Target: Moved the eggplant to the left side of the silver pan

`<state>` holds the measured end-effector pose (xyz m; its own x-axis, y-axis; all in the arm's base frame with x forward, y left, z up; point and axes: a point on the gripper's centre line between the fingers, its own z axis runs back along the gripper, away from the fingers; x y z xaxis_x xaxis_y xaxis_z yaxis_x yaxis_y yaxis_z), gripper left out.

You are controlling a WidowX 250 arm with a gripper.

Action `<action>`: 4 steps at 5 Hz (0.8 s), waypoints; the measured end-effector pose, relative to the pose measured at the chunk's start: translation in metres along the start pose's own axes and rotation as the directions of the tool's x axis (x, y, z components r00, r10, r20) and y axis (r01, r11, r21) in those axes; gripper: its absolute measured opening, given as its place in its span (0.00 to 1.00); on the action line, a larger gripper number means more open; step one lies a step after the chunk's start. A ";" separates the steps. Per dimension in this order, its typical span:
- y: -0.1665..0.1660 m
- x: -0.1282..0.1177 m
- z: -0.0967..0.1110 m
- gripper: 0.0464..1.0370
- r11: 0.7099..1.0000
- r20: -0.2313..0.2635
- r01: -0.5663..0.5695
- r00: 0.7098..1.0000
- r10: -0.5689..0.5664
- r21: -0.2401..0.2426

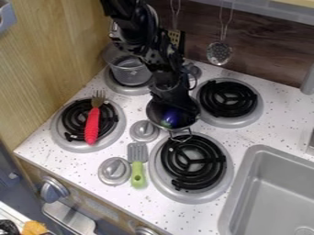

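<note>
The black gripper [174, 104] hangs down from the top over a small round metal pan [153, 114] in the middle of the stove. A dark purple eggplant [175, 118] lies in or just above this pan, right below the gripper and partly hidden by it. Whether the gripper holds the eggplant cannot be made out. The pan's wire handle points toward the front right burner.
A silver pot [130, 72] stands on the back left burner. A red-handled fork [92, 124] lies across the front left burner, and a green-handled spatula [138, 170] lies between the front burners. A sink [270, 188] is at right.
</note>
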<state>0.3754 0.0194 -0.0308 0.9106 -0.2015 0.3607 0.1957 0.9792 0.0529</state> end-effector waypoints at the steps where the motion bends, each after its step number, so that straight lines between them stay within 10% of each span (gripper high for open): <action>1: 0.000 -0.001 0.000 0.68 1.000 -0.005 -0.010 1.000 0.010 0.000; 4: -0.014 0.017 0.032 0.68 0.997 -0.015 -0.017 1.000 0.018 0.072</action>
<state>0.3759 0.0028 0.0044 0.9194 -0.1843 0.3475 0.1537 0.9815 0.1138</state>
